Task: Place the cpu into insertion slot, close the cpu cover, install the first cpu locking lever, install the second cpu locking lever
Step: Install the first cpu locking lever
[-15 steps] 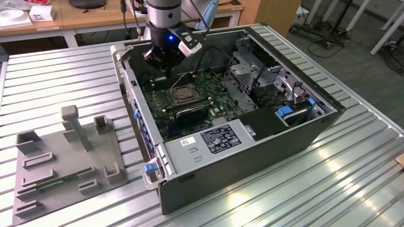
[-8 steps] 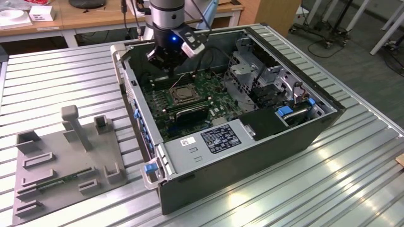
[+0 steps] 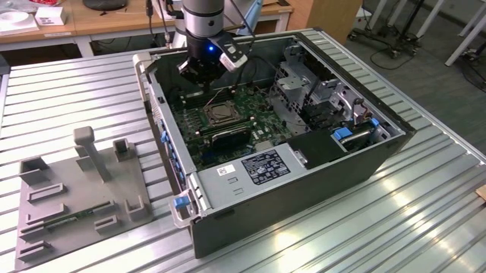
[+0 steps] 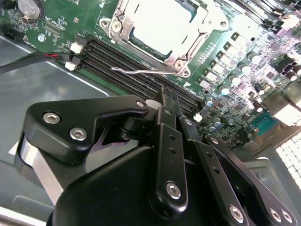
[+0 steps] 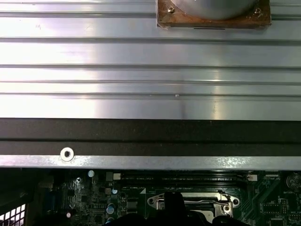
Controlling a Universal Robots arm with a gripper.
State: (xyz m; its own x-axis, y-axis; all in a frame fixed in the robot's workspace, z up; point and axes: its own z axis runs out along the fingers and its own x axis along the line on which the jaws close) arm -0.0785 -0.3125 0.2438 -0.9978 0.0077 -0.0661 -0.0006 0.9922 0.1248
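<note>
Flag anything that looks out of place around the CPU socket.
One locking lever stands out. The thin wire lies loose beside the closed cpu cover, with its hooked end free over the memory slots. It seems unlatched.

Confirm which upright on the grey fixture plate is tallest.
The slim post near the fixture plate's back edge in the exterior view; it rises above every other block.

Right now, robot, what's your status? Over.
Gripper over the memory slots. Chip seated, cover down over it. One lever wire along the cover's edge.
</note>
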